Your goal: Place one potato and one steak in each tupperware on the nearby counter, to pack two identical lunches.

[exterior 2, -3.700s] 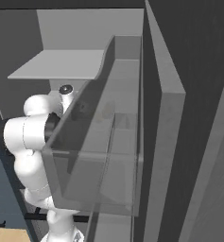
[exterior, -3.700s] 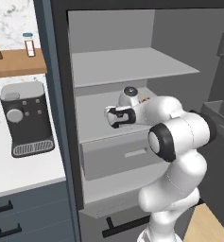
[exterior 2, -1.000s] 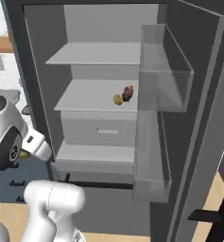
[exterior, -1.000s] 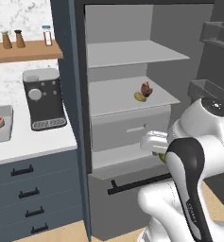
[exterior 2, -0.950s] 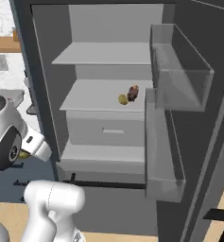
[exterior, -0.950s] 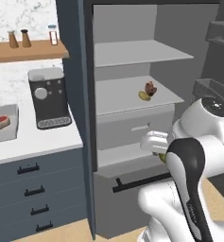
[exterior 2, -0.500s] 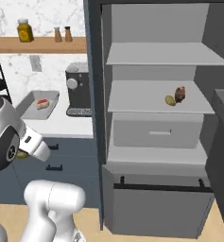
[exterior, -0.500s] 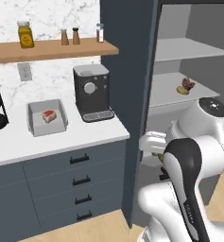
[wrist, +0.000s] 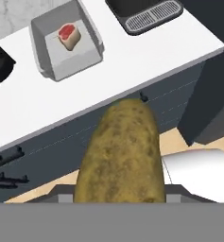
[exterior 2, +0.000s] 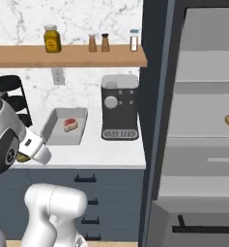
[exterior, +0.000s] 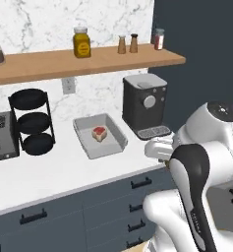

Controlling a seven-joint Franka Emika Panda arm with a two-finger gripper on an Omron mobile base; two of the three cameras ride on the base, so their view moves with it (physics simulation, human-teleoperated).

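The pincer (wrist: 118,201) holds a potato (wrist: 119,151) around its middle; it looks firm, rounded, probably roll-prone. The tupperware (wrist: 66,45), at eleven o'clock on the bench (wrist: 132,56), carries a steak (wrist: 69,36).

I've got the arm folded tight in front of the base, elbow high and the forearm doubled back toward the body. The wrist points the gripper (exterior: 160,150) out and down, its white hand peeking from behind the dark elbow joint in the left base view. From the right base view the gripper (exterior 2: 24,157) sits low at the arm's side, angled downward. My jaws are partly apart and clamped on the potato (wrist: 119,153), which stands long and upright between them in the hand view.
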